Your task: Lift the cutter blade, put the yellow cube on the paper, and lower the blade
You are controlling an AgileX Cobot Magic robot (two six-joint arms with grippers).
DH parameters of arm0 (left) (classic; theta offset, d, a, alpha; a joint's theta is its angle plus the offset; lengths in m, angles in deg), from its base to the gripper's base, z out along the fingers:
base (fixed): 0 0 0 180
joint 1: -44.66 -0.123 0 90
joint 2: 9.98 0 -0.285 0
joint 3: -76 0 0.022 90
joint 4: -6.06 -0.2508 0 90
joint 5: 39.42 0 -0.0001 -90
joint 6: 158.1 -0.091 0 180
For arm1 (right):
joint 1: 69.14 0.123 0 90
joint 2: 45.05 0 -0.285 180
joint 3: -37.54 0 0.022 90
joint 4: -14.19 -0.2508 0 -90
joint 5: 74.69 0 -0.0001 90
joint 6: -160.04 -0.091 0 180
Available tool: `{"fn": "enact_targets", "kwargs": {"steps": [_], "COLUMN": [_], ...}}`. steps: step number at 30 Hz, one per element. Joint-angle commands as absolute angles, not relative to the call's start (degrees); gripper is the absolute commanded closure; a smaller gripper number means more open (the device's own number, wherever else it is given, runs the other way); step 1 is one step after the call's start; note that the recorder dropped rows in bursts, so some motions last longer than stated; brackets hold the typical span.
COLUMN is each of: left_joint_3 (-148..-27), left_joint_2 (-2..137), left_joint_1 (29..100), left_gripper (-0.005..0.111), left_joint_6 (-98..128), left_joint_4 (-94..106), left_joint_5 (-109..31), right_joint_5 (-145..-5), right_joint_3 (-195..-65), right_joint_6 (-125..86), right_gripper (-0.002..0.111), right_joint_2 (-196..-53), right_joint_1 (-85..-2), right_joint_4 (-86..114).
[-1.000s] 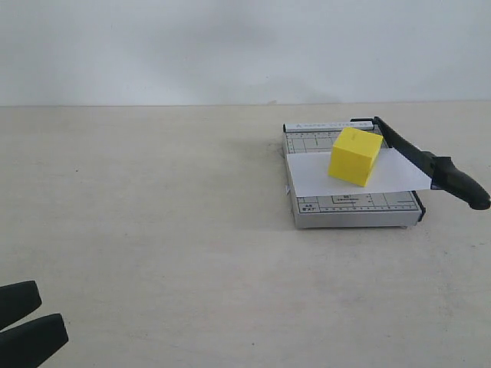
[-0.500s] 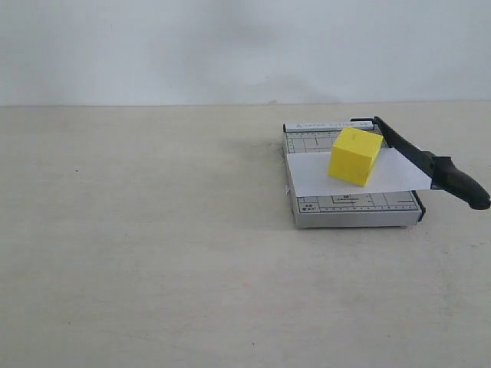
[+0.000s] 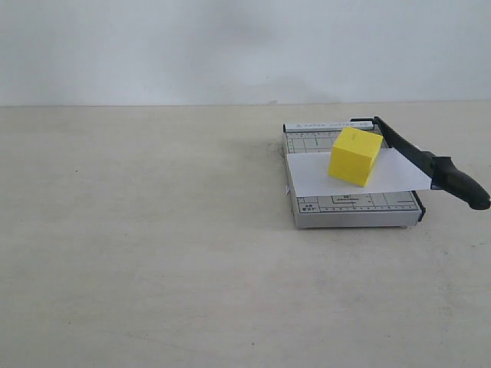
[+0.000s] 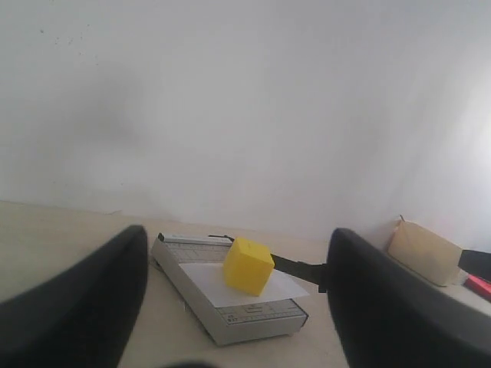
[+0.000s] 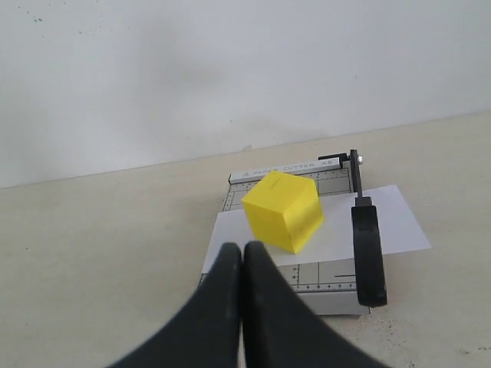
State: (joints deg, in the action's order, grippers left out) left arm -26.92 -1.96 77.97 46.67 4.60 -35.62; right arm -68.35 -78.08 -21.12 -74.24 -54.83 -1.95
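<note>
The yellow cube (image 3: 355,156) sits on the white paper (image 3: 314,181), which lies across the grey cutter base (image 3: 353,208). The black cutter blade (image 3: 410,153) is raised above the base's right edge and the paper's end, and its thick handle (image 3: 462,188) juts past the front. Neither gripper shows in the exterior view. In the left wrist view my left gripper (image 4: 236,234) is open wide and empty, well back from the cube (image 4: 248,265). My right gripper (image 5: 242,248) is shut on nothing, well back from the cube (image 5: 282,210) and the handle (image 5: 369,253).
The cutter stands at the right of the beige table (image 3: 153,230), with a white wall behind. In the left wrist view, a tan box (image 4: 424,251) and a red item (image 4: 480,285) lie beyond the cutter.
The left gripper's black fingers, at the bottom left corner of the exterior view a second ago, have left that view. Cube, paper and blade have not moved.
</note>
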Motion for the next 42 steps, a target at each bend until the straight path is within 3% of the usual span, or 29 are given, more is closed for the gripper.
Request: {"fn": "enact_targets", "kwargs": {"steps": [1,42], "left_joint_3": [-26.78,-26.78], "left_joint_2": [-2.19,-2.19], "left_joint_1": [77.83,77.83], "left_gripper": [0.044,0.044], "left_joint_6": [46.2,43.31], "left_joint_4": [5.09,-5.27], "left_joint_5": [-34.99,-36.07], "right_joint_5": [-66.54,-66.2], "right_joint_3": [-77.92,-77.92], "right_joint_6": [-20.7,-25.36], "right_gripper": [0.108,0.108], "right_joint_2": [-74.15,-74.15], "right_joint_1": [-54.69,-54.69], "right_joint_4": [-2.01,-2.07]}}
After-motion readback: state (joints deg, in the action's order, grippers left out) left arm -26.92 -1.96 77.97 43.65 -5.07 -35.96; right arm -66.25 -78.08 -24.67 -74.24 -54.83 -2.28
